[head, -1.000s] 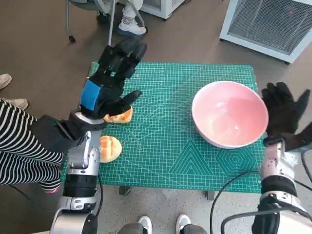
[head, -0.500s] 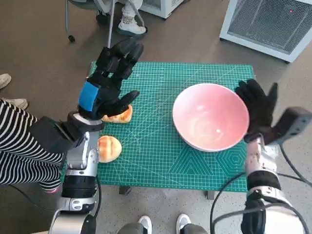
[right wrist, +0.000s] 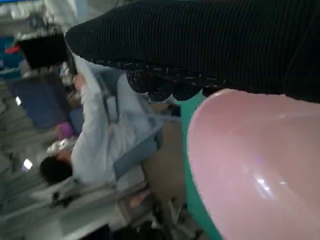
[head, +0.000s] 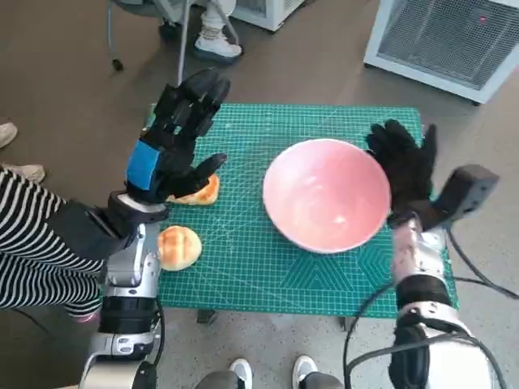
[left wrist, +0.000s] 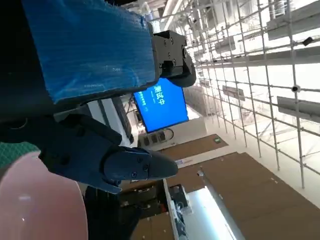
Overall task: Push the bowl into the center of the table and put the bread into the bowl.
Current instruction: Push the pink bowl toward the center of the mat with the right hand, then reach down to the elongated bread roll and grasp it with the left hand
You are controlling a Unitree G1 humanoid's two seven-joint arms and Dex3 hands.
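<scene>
A pink bowl (head: pixel 326 194) stands near the middle of the green mat (head: pixel 243 267), empty. My right hand (head: pixel 404 162), fingers spread, presses flat against the bowl's right rim; the bowl (right wrist: pixel 255 170) fills the right wrist view under the glove. Two pieces of bread lie at the mat's left: a round bun (head: pixel 179 246) near the front edge and a flatter piece (head: pixel 199 191) behind it. My left hand (head: pixel 173 138) hovers above the flatter piece, fingers spread, holding nothing. In the left wrist view the bowl's rim (left wrist: pixel 40 200) shows under my black fingers (left wrist: pixel 115 165).
A person in a striped top (head: pixel 32 251) sits close at the table's left. Feet (head: pixel 219 36) and chair legs show beyond the far edge, and white units (head: pixel 454 40) stand at the back right. Shoes (head: pixel 304 369) show at the table's front.
My right hand has pushed the bowl leftward from the mat's right side to near its middle. My left hand has stayed above the bread, almost still.
</scene>
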